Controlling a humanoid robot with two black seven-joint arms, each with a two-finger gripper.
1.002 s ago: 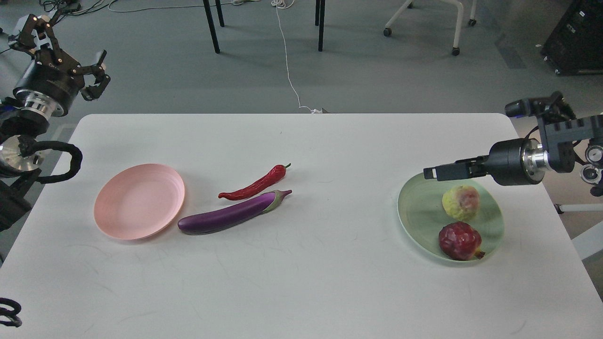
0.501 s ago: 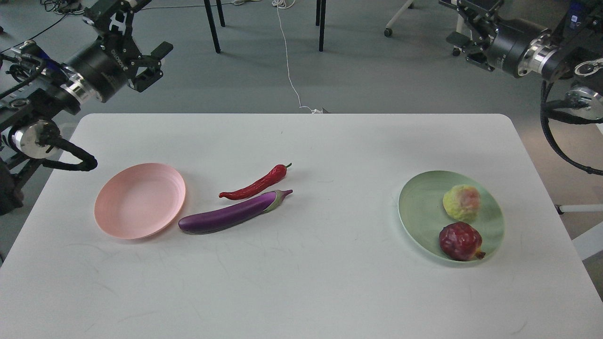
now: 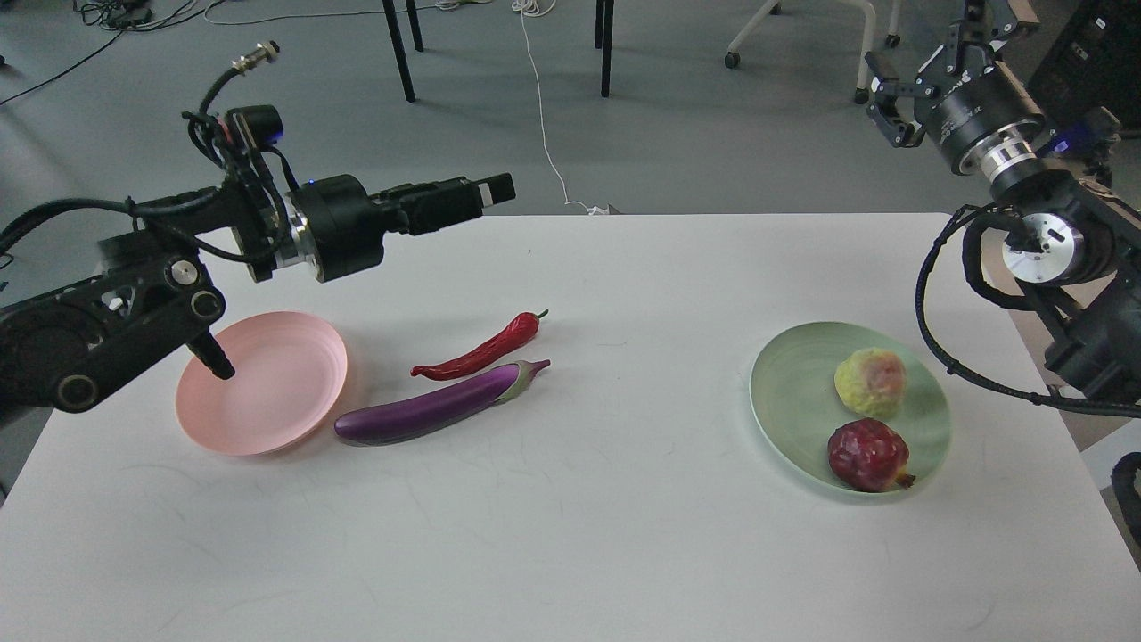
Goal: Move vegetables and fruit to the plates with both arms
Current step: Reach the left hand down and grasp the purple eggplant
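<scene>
1. White table (image 3: 570, 535) is sitting on grey floor (image 3: 677, 134); chair legs (image 3: 406, 49) are standing behind.
2. Eggplant (image 3: 437, 406) and chili (image 3: 481, 352) are lying beside pink plate (image 3: 267, 383); both fruits are resting in green plate (image 3: 784, 392).
3. Left claw (image 3: 495, 190) I cannot tell, open or closed; right claw (image 3: 891, 94) is wide open.

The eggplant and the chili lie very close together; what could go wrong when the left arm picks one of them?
The eggplant and chili lie nearly touching, so the left gripper may catch or push both. The eggplant's end sits against the pink plate, so lifting it might shift the plate.
</scene>
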